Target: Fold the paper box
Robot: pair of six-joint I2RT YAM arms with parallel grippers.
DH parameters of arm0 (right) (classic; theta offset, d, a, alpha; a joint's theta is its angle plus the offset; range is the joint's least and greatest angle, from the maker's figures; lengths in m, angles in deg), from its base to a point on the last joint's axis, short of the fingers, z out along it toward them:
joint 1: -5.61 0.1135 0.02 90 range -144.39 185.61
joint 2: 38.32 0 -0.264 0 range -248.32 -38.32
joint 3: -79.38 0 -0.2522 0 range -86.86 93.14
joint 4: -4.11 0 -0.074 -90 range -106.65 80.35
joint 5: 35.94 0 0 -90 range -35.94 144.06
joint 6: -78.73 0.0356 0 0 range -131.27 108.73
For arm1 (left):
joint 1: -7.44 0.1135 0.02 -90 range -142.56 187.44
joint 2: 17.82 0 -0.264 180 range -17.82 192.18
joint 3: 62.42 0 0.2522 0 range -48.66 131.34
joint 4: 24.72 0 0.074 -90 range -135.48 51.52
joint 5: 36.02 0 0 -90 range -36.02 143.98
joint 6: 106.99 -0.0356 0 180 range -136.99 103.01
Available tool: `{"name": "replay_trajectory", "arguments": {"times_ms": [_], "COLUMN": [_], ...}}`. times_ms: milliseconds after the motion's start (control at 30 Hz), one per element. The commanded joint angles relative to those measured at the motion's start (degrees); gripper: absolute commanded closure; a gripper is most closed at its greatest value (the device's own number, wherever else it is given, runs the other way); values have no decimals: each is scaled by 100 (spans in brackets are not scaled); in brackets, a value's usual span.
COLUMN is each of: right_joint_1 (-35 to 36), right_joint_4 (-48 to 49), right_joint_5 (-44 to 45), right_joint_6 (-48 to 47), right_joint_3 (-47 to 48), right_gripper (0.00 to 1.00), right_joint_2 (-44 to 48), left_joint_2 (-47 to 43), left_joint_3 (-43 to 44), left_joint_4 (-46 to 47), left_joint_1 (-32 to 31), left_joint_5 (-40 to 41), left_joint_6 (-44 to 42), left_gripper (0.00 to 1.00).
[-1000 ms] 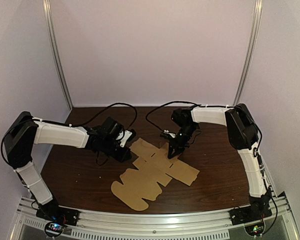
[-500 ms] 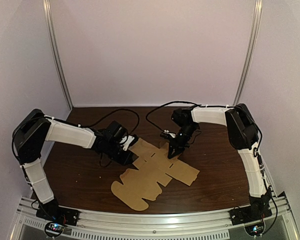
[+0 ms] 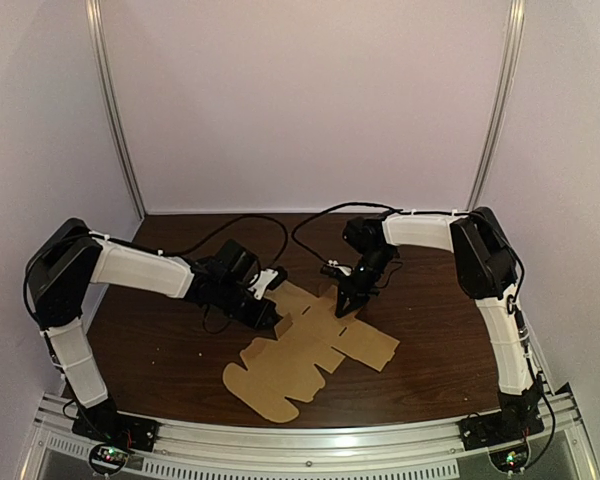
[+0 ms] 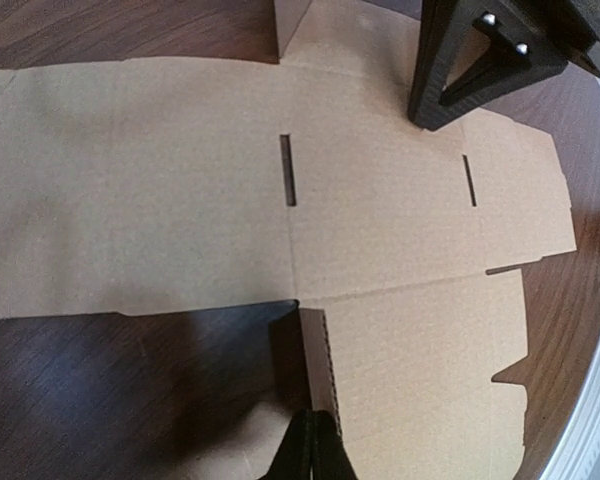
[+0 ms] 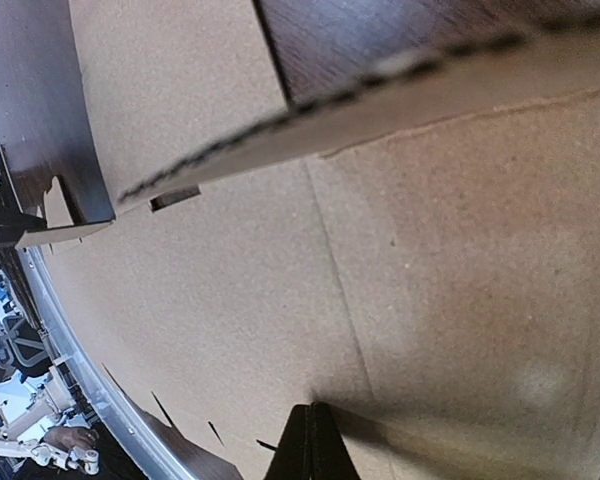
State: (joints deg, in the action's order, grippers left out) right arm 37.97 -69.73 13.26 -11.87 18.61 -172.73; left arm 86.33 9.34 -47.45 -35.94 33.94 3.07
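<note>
i see the paper box [image 3: 305, 350] lying unfolded and mostly flat on the dark table [image 3: 150, 350], between the two arms. the left gripper [image 4: 302, 452] has its jaws together at the box's left side, tip against a small flap [image 4: 318, 360] standing on edge; i cannot tell if it pinches it. the right gripper [image 5: 310, 440] is closed too, its tip down on the far panel.

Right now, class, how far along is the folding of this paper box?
Done: almost nothing; the cardboard blank lies nearly flat on the table. In hand: the right gripper, tips shut, presses on it, and the left gripper meets a small raised flap at the blank's edge. Left: raising the walls and tucking the tabs.
</note>
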Motion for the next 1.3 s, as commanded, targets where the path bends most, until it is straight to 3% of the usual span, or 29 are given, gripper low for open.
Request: {"name": "replay_trajectory", "arguments": {"times_ms": [0,533,867,1267], "right_joint_1": [34,34,34,34], "right_joint_4": [36,36,77,75], "right_joint_5": [450,509,584,607], "right_joint_6": [60,60,60,60], "right_joint_3": [-220,-237,-325,-308], "right_gripper": [100,100,100,100], "right_joint_2": [-248,-288,-296,-339], "left_joint_2": [56,224,-240,379], "left_joint_3": [157,68,-223,271], "left_joint_4": [355,443,398,384], "left_joint_1": [-167,-429,-567,-769], "left_joint_5": [-357,-795,-1126,-1389], "left_joint_6": [26,-72,-52,-158], "left_gripper": [98,100,100,100]}}
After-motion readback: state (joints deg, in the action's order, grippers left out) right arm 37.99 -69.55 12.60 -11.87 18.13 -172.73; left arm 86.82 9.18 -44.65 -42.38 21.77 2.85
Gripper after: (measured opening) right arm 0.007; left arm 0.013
